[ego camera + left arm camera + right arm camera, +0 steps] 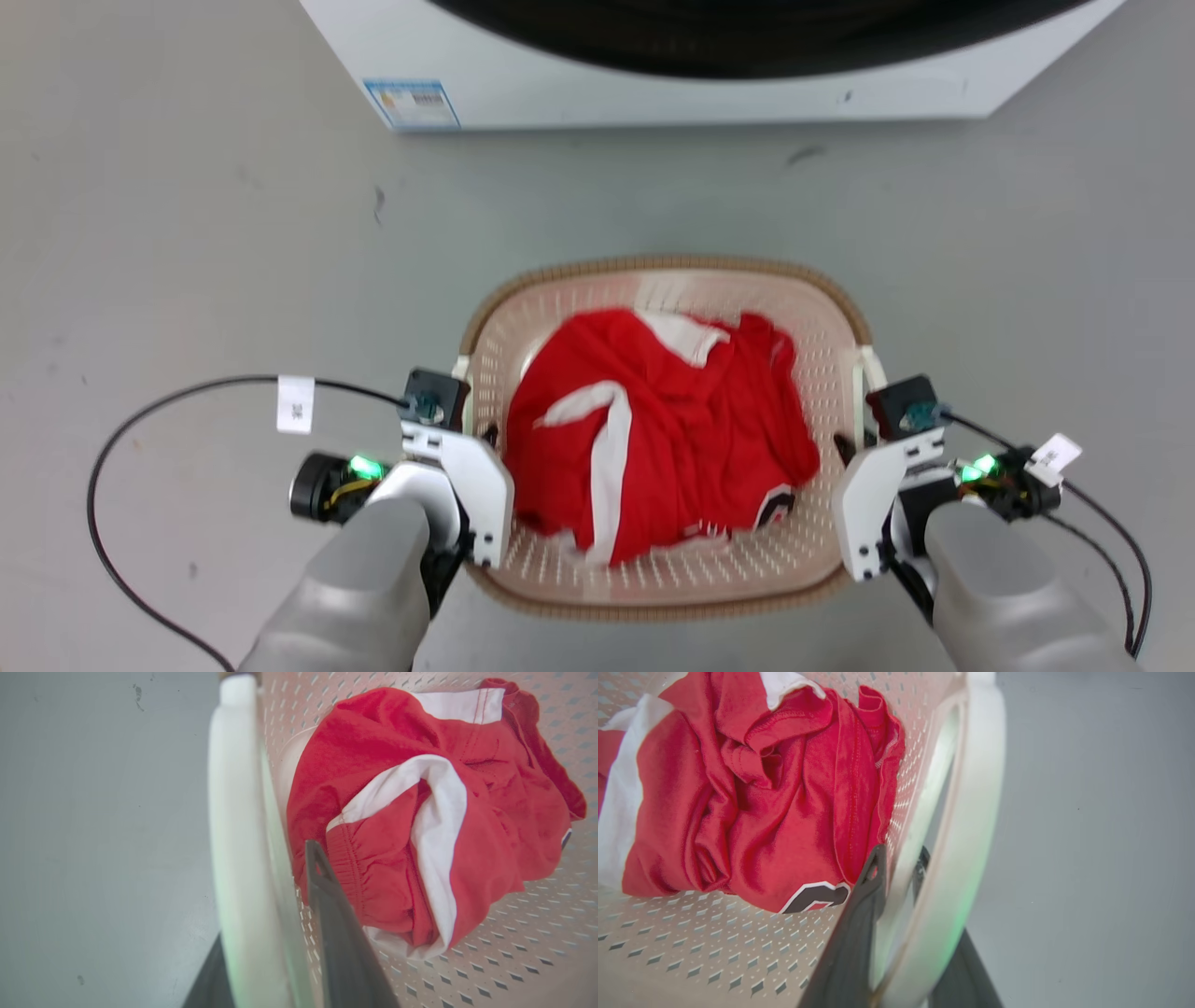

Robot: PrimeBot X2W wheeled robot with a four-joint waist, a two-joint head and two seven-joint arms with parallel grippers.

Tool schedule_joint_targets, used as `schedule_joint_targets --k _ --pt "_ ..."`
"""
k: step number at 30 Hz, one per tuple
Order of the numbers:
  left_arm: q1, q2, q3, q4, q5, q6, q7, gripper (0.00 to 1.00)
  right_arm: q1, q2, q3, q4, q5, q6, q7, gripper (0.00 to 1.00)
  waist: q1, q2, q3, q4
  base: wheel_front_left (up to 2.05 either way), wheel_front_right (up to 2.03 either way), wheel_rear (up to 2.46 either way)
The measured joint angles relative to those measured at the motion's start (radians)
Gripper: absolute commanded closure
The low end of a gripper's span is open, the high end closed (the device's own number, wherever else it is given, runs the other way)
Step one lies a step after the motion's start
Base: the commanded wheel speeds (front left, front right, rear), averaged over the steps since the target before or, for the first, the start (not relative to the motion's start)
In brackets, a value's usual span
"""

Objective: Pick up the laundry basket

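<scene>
White washer [653,93] beyond laundry basket [663,266]

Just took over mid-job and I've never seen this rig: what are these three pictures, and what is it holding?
A two-armed wheeled robot. The head view looks down at the floor: the laundry basket, holding red and white clothing, stands before a white washing machine. The other two pictures come from wrist cameras looking along each arm's dark fingers. The left pincer straddles the left handle, the right pincer the right handle. Whether either is clamped tight, I cannot tell.
</scene>
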Motion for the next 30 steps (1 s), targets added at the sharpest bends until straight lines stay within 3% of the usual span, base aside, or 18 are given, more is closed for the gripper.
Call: schedule_joint_targets --k 16,30 --pt "0.151 0.031 -0.139 -0.044 -0.202 0.002 0.183 1.0 0.128 -0.004 0.23 -0.013 0.189 -0.001 0.181 1.0 -0.0002 0.0 -0.298 0.015 0.0 0.0 0.0" --pt "0.245 0.036 -0.24 -0.045 -0.308 0.004 0.211 1.0 0.222 -0.017 0.362 -0.014 0.329 -0.001 0.215 1.0 -0.0002 0.0001 -0.479 0.027 0.0 0.0 0.0"
